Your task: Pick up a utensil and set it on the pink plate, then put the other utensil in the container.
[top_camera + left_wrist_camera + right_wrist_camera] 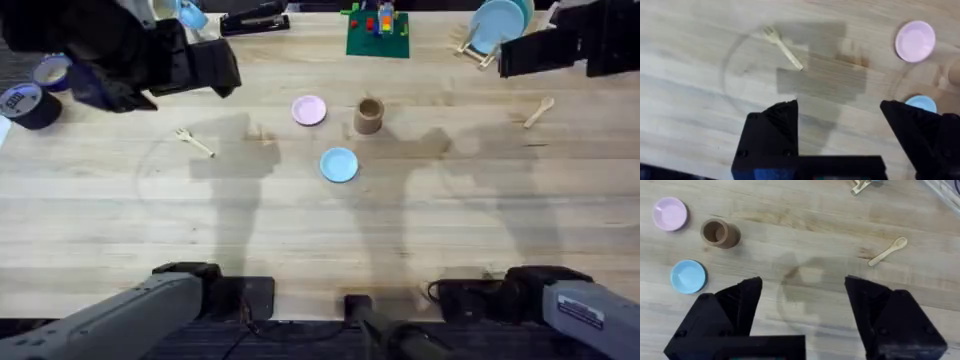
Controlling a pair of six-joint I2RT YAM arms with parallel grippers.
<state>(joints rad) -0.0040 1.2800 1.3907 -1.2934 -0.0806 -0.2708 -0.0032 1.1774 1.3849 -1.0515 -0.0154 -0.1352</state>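
The wooden fork (pixel 195 142) lies on the table's left side, tines pointing left; in the left wrist view the fork (pixel 783 48) sits well below my open left gripper (pixel 840 107). The pink plate (pixel 309 110) rests near the middle, with the brown container (pixel 369 115) upright just to its right. The wooden spoon (pixel 539 112) lies at the far right; in the right wrist view the spoon (pixel 888 251) is below and beside my open right gripper (pixel 803 282). Both grippers hang high above the table and hold nothing.
A light blue plate (pixel 339 164) sits just in front of the pink plate and container. Tape rolls (pixel 30 100) lie at the far left. A black stapler (pixel 255 18), a green brick baseplate (pixel 378 30) and a rack of blue plates (pixel 495 28) line the back edge.
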